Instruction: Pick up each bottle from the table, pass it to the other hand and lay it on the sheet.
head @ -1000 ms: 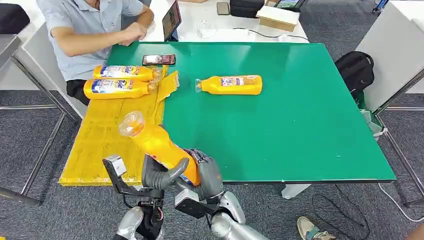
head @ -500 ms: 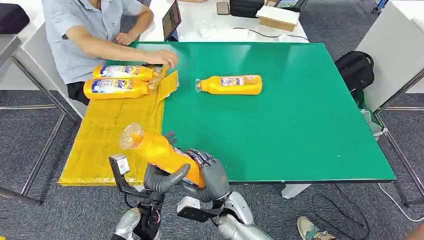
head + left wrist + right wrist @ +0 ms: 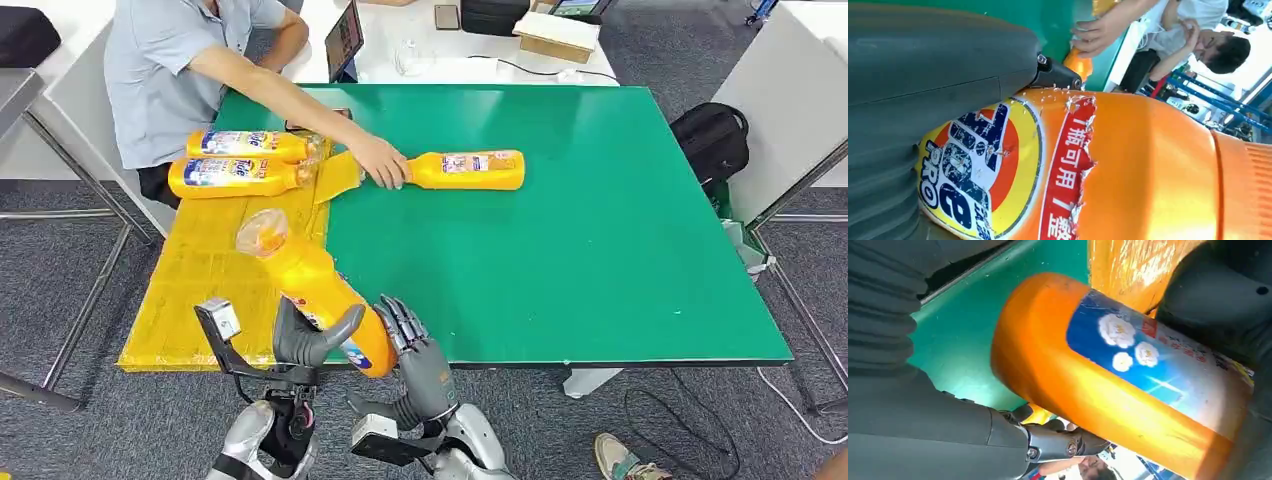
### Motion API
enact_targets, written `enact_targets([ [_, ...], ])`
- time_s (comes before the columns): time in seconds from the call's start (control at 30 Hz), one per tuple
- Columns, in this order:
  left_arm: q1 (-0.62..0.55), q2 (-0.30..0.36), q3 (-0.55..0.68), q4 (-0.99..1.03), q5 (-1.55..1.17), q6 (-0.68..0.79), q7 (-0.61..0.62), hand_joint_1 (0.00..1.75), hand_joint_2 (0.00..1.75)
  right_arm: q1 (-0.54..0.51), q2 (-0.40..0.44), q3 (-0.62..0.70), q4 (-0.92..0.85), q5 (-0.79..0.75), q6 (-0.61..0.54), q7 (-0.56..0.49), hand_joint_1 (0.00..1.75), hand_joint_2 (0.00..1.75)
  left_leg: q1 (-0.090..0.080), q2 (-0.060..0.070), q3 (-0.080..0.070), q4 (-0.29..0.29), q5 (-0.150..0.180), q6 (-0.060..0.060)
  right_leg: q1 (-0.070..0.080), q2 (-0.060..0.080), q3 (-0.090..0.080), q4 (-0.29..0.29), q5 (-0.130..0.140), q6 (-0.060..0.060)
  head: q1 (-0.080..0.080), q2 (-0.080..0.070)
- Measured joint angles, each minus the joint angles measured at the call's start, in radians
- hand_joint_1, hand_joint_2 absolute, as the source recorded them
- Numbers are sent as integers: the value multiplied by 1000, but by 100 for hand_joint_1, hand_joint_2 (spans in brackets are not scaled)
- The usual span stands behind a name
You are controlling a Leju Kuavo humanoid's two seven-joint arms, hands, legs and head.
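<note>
My left hand (image 3: 305,340) grips an orange detergent bottle (image 3: 310,285) around its lower body, tilted with the cap toward the yellow sheet (image 3: 215,260), above the table's near edge. My right hand (image 3: 415,355) stands just right of the bottle's base with its fingers spread and holds nothing. In the left wrist view the bottle's label (image 3: 978,175) lies against my left hand (image 3: 923,100). From the right wrist, the bottle (image 3: 1088,375) sits beyond my right hand (image 3: 923,410). Two bottles (image 3: 245,145) (image 3: 230,176) lie on the sheet's far end. Another bottle (image 3: 465,170) lies on the green table (image 3: 560,250).
A seated person at the far left reaches across the sheet; their hand (image 3: 380,162) is on the cap end of the lying bottle. A laptop (image 3: 343,40) stands behind the table. A black bag (image 3: 712,135) sits on the floor at the right.
My right hand has let go of the bottle's base and spread its fingers; my left hand now carries the bottle alone, shifted slightly left. The person's hand reached from the sheet's corner to the lying bottle.
</note>
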Motion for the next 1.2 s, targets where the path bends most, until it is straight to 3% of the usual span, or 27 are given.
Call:
enact_targets([
  [0.07, -7, 0, 5, 0, -47, 66, -23, 175, 175, 2, 3, -4, 0, 12, 0, 0, 0, 0, 0, 0, 0, 0, 0, 0, 0, 0, 0, 0, 0, 0, 0, 0],
  [0.2, -75, 10, 27, 45, -294, 298, -83, 152, 175, 21, 10, -4, 0, 34, 0, -6, 0, 0, 0, -2, 0, 0, 0, 0, 0, 0, 1, 1, 0, 0, 0, 0],
  [0.3, -115, 31, 33, 106, -497, 431, -101, 157, 175, 22, 14, -3, -1, 34, 0, -7, 0, 0, 0, -1, 0, 0, 0, 0, 0, 0, 1, 1, 0, 0, 0, 0],
  [0.37, -149, 48, 54, 176, -749, 546, -109, 164, 175, 22, 15, 4, -7, 32, 0, -7, 0, 0, 0, -1, 0, 0, 1, 0, 0, 0, 1, 1, 0, 0, 0, 0],
  [0.43, -176, 56, 108, 229, -990, 580, -106, 161, 175, 22, 18, 9, -13, 24, 0, -7, 0, 0, 0, -1, 0, 0, 1, 0, 0, 0, 1, 1, 0, 0, 0, 0],
  [0.53, -214, 68, 163, 319, -1119, 552, -79, 143, 175, 20, 20, 13, -15, 5, 0, -7, 0, 0, 0, -2, 0, 0, 1, 0, 0, 0, 1, 1, 0, 0, 0, 0],
  [0.57, -231, 78, 164, 358, -1142, 531, -60, 152, 175, 18, 19, 18, -15, -9, 0, -7, 0, 0, 0, -2, 0, 0, 1, 0, 0, 0, 1, 1, 0, 0, 1, 0],
  [0.67, -278, 105, 157, 467, -1213, 390, -4, 152, 175, 11, 18, 43, -15, -52, 0, -7, 0, 0, 0, -1, 0, 0, 1, 0, 0, 0, 1, 1, 0, 0, 0, 0],
  [0.7, -298, 115, 151, 497, -1219, 338, 2, 171, 175, 9, 16, 51, -16, -66, 0, -7, 0, 0, 0, -2, 0, 0, 1, 0, 0, 0, 1, 1, 0, 0, 0, 0],
  [0.87, -429, 166, 108, 646, -1252, 96, 29, 175, 175, -9, -1, 108, -23, -146, 0, -7, 0, 0, 0, -7, 12, -1, -1, -2, 0, -4, 14, 1, -3, -3, 0, 0],
  [0.9, -456, 177, 93, 676, -1268, 71, 32, 150, 175, -14, -5, 124, -23, -166, 0, -7, 0, 0, 0, -7, 13, -1, -1, -2, 0, -4, 16, 1, -3, -3, 0, 0],
  [0.93, -473, 184, 79, 700, -1275, 52, 34, 150, 175, -17, -8, 140, -23, -181, 0, -7, 0, 0, 0, -7, 15, -1, -1, -2, 0, -4, 17, 1, -4, -4, 0, 0],
  [1.0, -498, 195, 65, 733, -1279, 39, 37, 0, 175, -22, -13, 161, -23, -195, 0, -7, 0, 0, 0, -6, 16, -1, 0, -3, 1, -3, 17, 2, -3, -6, 0, 0],
  [1.2, -522, 198, 55, 760, -1277, 38, 48, 0, 175, -24, -18, 178, -23, -212, 0, -7, 0, 0, 1, -5, 16, -1, 1, -6, 1, -3, 16, 2, -1, -8, 0, 0],
])
